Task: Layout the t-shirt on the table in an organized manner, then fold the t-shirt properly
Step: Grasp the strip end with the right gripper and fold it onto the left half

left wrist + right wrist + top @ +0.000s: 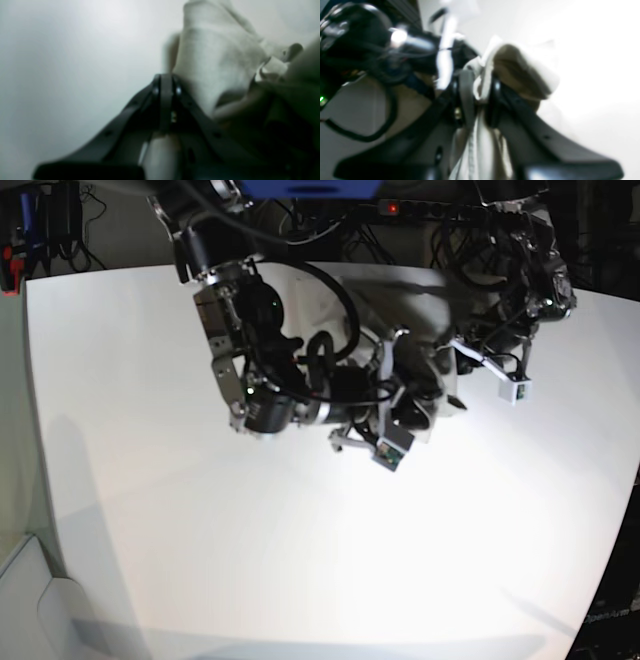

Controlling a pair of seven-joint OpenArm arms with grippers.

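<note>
Right gripper point(476, 85), centre of the right wrist view: dark jaws clamped on a bunched fold of the t-shirt point(520, 70), pale hemmed cloth squeezed between the two fingers and trailing down to the bottom edge of the frame. More cloth humped just above and to the right of the jaws, brownish in shadow. Left half of that view filled with blurred black arm housing, looped cables and a small green light at the far left edge. White table point(595, 75) washed out across the right side.

Left gripper point(166, 86), lower centre of the left wrist view: jaws pressed together, tips meeting in one narrow dark wedge. Cannot tell whether any cloth is caught between them; a pale strip shows low between the fingers, too blurred to name. T-shirt point(215, 62) rising just to the right of the tips, a tall wrinkled fold reaching the top edge, darker folds in the lower right corner. Bare table point(62, 62) over the whole left half.

Base view: both arms met in the upper middle of the frame, right gripper point(385, 442) right of centre, left gripper point(440, 380) just to its right, mostly hidden. T-shirt point(445, 365) gathered between them, lifted and crumpled, largely masked by the arms. Table point(300, 560) bare and brightly lit across the lower frame.
</note>
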